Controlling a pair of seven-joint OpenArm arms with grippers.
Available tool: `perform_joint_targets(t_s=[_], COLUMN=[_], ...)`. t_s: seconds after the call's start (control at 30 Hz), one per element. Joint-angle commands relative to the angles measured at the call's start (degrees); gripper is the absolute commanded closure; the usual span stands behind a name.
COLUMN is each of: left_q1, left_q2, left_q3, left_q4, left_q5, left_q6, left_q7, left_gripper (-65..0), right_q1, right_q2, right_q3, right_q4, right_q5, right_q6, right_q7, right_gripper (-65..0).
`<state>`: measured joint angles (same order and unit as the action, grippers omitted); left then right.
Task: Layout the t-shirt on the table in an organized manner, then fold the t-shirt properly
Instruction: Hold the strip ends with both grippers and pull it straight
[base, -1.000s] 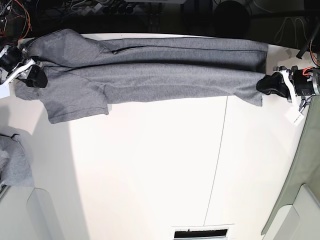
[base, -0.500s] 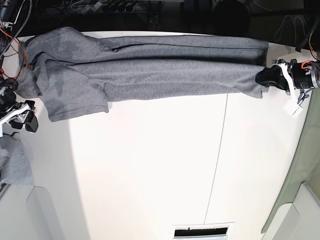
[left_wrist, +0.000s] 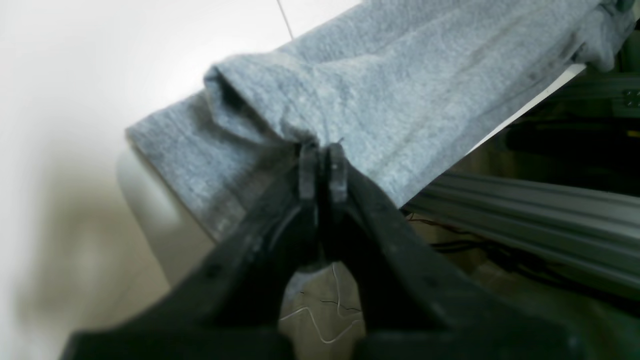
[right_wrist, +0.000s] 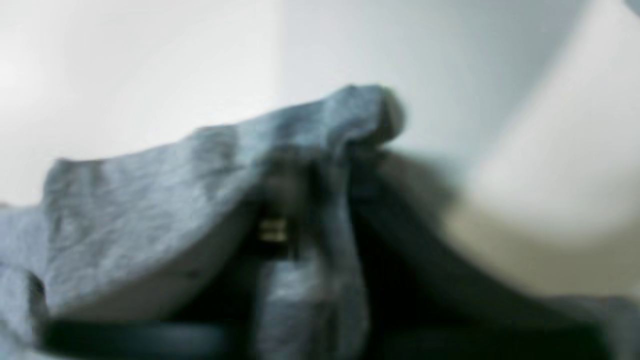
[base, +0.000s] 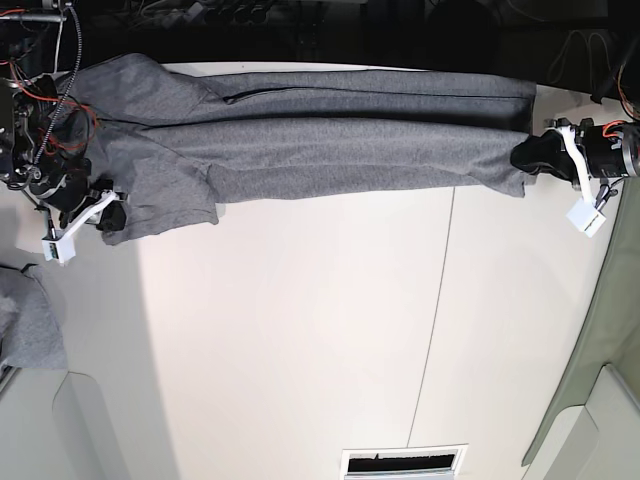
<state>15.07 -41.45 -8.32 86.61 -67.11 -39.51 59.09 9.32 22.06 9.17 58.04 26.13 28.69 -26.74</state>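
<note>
Left gripper (left_wrist: 322, 162): jaws pinched tight on the hem of the t-shirt (base: 330, 140), at 3 o'clock. Right gripper (base: 105, 215): jaws closing on the sleeve edge at 9 o'clock; blurred view. Shirt lies stretched along the counter (base: 300, 350) at its 12 o'clock edge. Risk: thin pinch slips if arms pull apart. Right arm low, left arm held higher.

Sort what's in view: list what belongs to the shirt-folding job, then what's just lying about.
Job:
t-shirt
table
left gripper, shut on the t-shirt
right gripper, closing on the t-shirt

Lying about:
grey cloth scrap
pale bin corner
</note>
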Motion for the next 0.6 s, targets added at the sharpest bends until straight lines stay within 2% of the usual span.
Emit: perform_joint_targets(t_s=[0.0, 0.1, 0.2, 0.27, 0.37, 0.57], left_q1=[-0.5, -0.5, -0.5, -0.5, -0.5, -0.5], left_q2=[-1.2, -1.2, -1.2, -1.2, -1.2, -1.2], left_q3=[-0.7, -0.7, -0.7, -0.7, -0.7, -0.7], left_q4=[0.7, 0.7, 0.7, 0.7, 0.7, 0.7], left_q5=[-0.9, -0.8, -0.8, -0.7, -0.8, -0.7], left_q6=[-0.5, -0.5, -0.5, -0.5, -0.5, -0.5], left_q7=[-0.8, -0.8, -0.8, -0.8, -0.8, 0.0], left_gripper=[0.0, 0.0, 0.0, 0.0, 0.0, 0.0], right_q1=[0.6, 0.6, 0.0, -1.9, -6.6, -18.3], right_q2=[0.9, 0.9, 0.9, 0.9, 0.9, 1.0], right_q3=[0.1, 0.4, 1.9, 3.9, 7.8, 17.1], right_q4=[1.2, 3.7, 8.7, 13.8, 22.6, 36.4], right_q5=[0.3, 2.7, 6.2, 8.6, 12.7, 18.6], right_q6=[0.3, 0.3, 0.3, 1.4, 2.7, 2.7], right_q7=[-0.4, -2.2, -7.6, -11.0, -14.9, -20.0], right_gripper=[0.0, 0.0, 0.0, 0.0, 0.0, 0.0])
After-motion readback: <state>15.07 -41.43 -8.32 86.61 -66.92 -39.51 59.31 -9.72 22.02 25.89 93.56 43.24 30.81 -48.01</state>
